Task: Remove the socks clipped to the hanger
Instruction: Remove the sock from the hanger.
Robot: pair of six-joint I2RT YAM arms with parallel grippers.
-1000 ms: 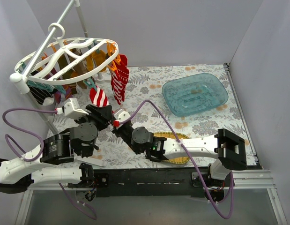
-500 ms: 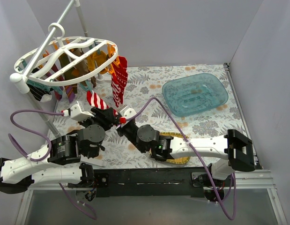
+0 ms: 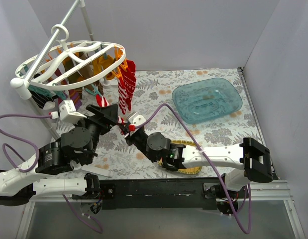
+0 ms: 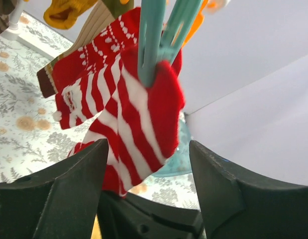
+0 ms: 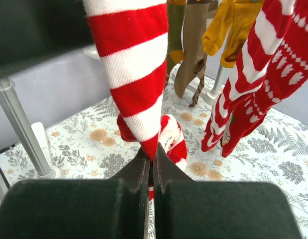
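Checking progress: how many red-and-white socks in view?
3. One striped sock, hanging from a teal clip, its lower end pinched in the right tool; two patterned socks hang together off the hanger rim beside it. More may be hidden.

White oval hanger (image 3: 94, 44), tilted, socks dangling from its clips: a red-and-white striped sock (image 4: 139, 124) gripped at its cuff by a teal clip (image 4: 151, 42), red patterned socks (image 3: 126, 87) beside it, orange sock (image 5: 228, 25) and brown sock (image 5: 193, 55) behind.

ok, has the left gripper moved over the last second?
Yes. In the top view the left gripper has shifted up-frame, nearer the hanger rim, and its open jaws now sit either side of the striped sock.
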